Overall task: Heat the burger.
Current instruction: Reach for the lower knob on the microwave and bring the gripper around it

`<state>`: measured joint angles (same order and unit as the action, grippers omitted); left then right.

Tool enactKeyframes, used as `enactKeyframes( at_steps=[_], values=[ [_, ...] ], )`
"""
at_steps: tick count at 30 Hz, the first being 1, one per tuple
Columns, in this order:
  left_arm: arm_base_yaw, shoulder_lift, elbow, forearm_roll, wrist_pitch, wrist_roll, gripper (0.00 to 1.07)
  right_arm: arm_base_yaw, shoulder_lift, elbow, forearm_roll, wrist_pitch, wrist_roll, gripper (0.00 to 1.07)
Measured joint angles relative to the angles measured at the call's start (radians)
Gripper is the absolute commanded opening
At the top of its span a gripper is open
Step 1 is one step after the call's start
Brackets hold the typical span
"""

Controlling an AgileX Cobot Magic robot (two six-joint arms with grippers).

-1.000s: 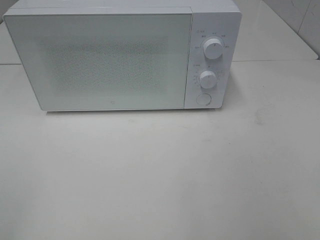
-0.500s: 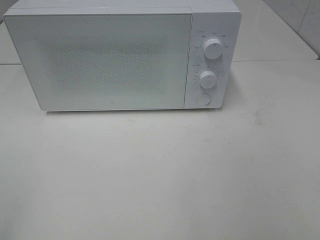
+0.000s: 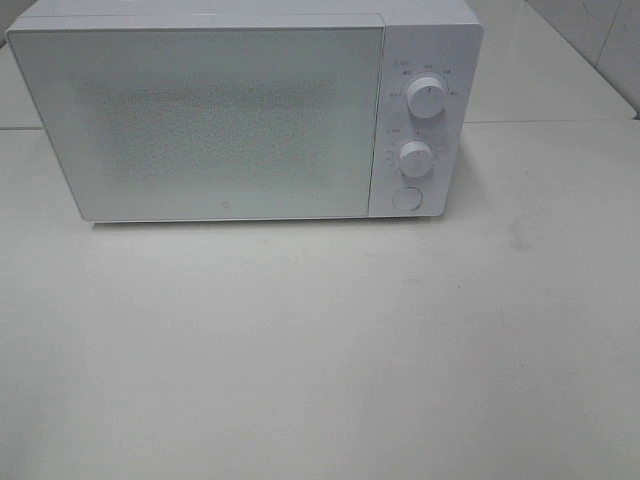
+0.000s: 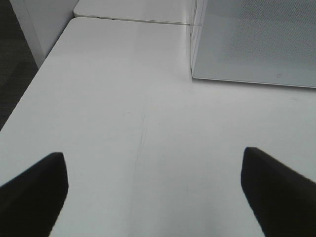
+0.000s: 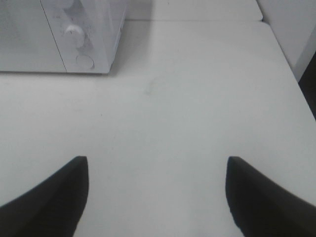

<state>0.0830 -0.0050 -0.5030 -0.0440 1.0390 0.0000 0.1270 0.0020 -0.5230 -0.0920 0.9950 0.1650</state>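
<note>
Hovering over the desk point(image 3: 320, 350), left claw point(image 4: 153, 155) and right claw point(image 5: 156, 160) both gape wide, empty. Only the right claw is moving. The microwave point(image 3: 245, 110) is shut and the burger is out of sight, maybe inside, so no progress shows.

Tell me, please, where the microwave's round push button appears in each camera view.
Exterior high: the round push button sits right of centre, directly under the lower knob.
Left wrist: not in it.
Right wrist: the round push button shows under the lower knob, far from the camera.
Shared landmark: the microwave door, visible in all three.
</note>
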Motion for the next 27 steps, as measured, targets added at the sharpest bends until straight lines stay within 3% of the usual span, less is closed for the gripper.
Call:
enactKeyframes(
  at_steps=[27],
  values=[
    [0.000, 0.000, 0.000, -0.004, 0.000, 0.000, 0.87, 0.000, 0.458, 0.113, 0.000, -0.636, 0.000, 0.74]
  ],
)
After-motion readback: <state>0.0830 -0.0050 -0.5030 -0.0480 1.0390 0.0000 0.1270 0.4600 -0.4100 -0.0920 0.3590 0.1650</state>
